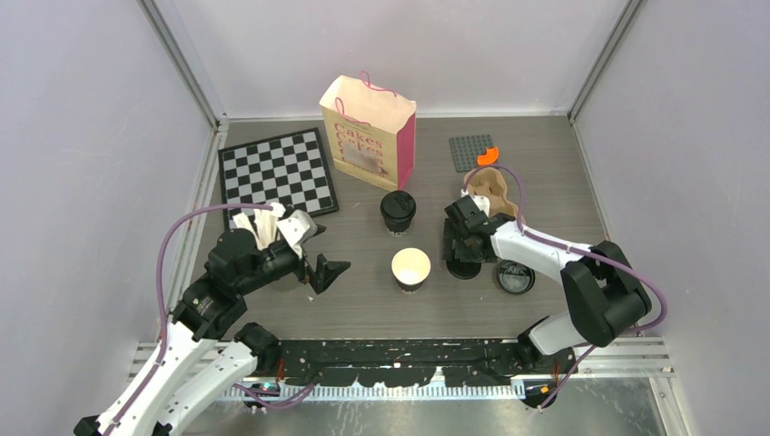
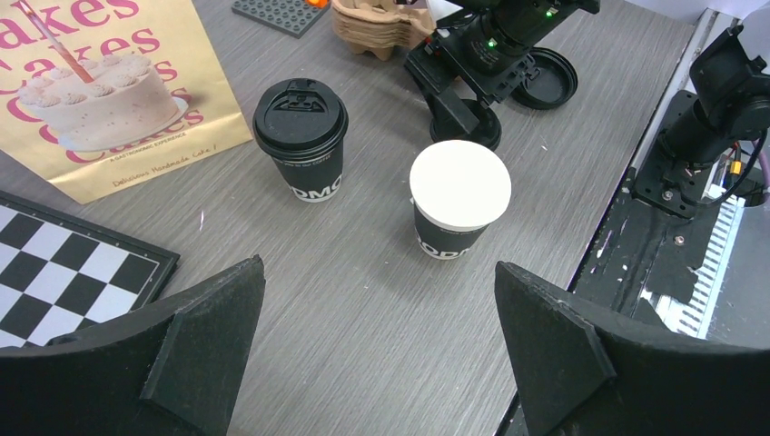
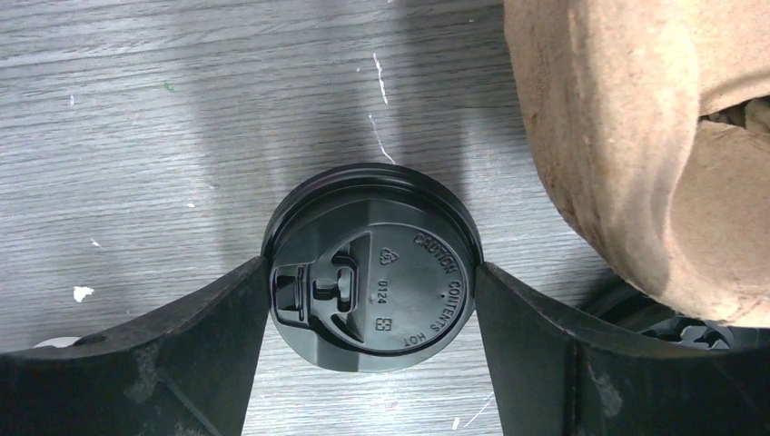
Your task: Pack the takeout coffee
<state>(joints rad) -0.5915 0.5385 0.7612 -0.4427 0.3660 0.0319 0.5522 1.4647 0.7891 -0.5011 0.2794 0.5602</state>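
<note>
A loose black lid [image 3: 413, 282] lies flat on the grey table [image 1: 363, 309]. The right gripper [image 3: 372, 271] hangs straight over it, fingers spread wide with one at each side of the rim; whether they are pinching it cannot be told. The lid is round, so it has no long axis, and its drink tab is turned toward one finger. The uncovered cup [image 1: 410, 269] stands upright just to that gripper's left, nearer the right arm's fingers than the left's. I judge the lid must go leftward and over the white rim. The left gripper [image 2: 377, 272], fingers fully apart and empty, faces the same cup from the other side. The lidded cup [image 1: 398, 211] stands behind, before the cake bag [image 1: 368, 136].
</note>
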